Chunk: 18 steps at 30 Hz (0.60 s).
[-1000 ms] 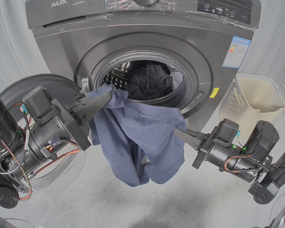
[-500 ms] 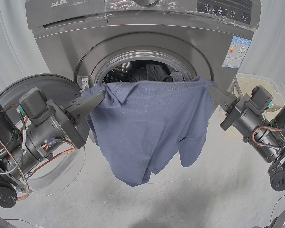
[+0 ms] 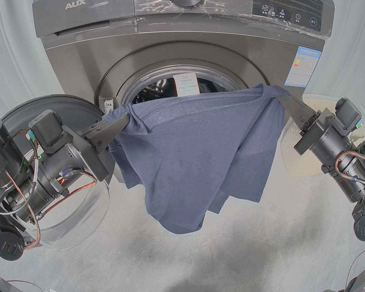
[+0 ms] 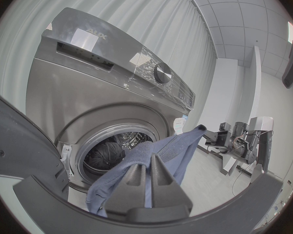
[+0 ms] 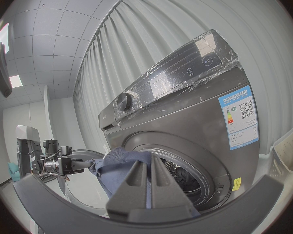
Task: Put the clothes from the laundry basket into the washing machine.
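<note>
Head view: the navy shirt (image 3: 198, 151) hangs spread before the opening of the washing machine (image 3: 89, 61), left gripper (image 3: 125, 119) and right gripper (image 3: 280, 97) each clamped on what looks like a shoulder. Held this wide, it could snag there, and the hem may drape outside.

1. The shirt (image 3: 198, 151) hangs before the washing machine (image 3: 182, 49) opening, between the left gripper (image 3: 123, 120) at 9 o'clock and the right gripper (image 3: 282, 96) at 3 o'clock.
2. The laundry basket (image 3: 290, 155) stands on the floor (image 3: 251, 244) at 3 o'clock.
</note>
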### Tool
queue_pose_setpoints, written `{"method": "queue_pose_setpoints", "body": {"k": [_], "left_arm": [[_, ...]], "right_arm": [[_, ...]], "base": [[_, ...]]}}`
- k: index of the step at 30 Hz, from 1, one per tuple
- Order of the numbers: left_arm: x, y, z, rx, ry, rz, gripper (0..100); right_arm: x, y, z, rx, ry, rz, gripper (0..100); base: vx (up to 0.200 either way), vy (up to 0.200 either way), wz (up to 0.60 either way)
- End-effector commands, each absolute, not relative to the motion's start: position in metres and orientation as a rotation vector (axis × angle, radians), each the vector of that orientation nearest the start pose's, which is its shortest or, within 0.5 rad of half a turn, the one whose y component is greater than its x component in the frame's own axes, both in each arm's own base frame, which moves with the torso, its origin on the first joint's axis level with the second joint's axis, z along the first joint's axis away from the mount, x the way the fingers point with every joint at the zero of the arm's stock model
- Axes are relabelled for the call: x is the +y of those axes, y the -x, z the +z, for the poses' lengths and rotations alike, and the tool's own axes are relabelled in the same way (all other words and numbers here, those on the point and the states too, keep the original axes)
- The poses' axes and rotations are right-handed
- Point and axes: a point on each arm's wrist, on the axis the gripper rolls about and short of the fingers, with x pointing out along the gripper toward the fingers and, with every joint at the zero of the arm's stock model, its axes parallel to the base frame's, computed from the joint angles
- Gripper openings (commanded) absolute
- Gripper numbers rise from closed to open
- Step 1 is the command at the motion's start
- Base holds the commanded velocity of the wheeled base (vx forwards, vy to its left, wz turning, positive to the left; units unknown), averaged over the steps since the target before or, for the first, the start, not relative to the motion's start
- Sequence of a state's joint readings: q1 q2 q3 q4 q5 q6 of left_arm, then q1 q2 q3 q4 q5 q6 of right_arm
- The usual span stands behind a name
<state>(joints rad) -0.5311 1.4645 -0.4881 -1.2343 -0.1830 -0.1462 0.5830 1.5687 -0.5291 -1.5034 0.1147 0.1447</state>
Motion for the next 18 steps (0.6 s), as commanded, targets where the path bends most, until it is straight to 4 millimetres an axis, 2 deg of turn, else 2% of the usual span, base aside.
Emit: {"method": "queue_pose_setpoints", "body": {"k": [1,5,11,15,17,18], "left_arm": [[-0.119,-0.197,0.223,-0.21,0.186,-0.722,0],[-0.121,-0.197,0.228,-0.229,0.188,-0.73,0],[-0.126,-0.197,0.237,-0.262,0.193,-0.75,0],[-0.134,-0.193,0.237,-0.26,0.181,-0.806,0],[-0.137,-0.192,0.233,-0.245,0.18,-0.818,0],[-0.14,-0.191,0.23,-0.231,0.178,-0.831,0]], "right_arm": [[0.134,-0.199,0.238,-0.43,-0.25,0.718,0],[0.132,-0.195,0.247,-0.465,-0.257,0.722,0],[0.131,-0.192,0.248,-0.468,-0.258,0.722,0],[0.133,-0.192,0.237,-0.415,-0.25,0.729,0],[0.134,-0.192,0.228,-0.377,-0.241,0.73,0],[0.135,-0.193,0.218,-0.332,-0.231,0.731,0]], "base": [[0.0,0.0,0.0],[0.0,0.0,0.0],[0.0,0.0,0.0],[0.0,0.0,0.0],[0.0,0.0,0.0],[0.0,0.0,0.0]]}}
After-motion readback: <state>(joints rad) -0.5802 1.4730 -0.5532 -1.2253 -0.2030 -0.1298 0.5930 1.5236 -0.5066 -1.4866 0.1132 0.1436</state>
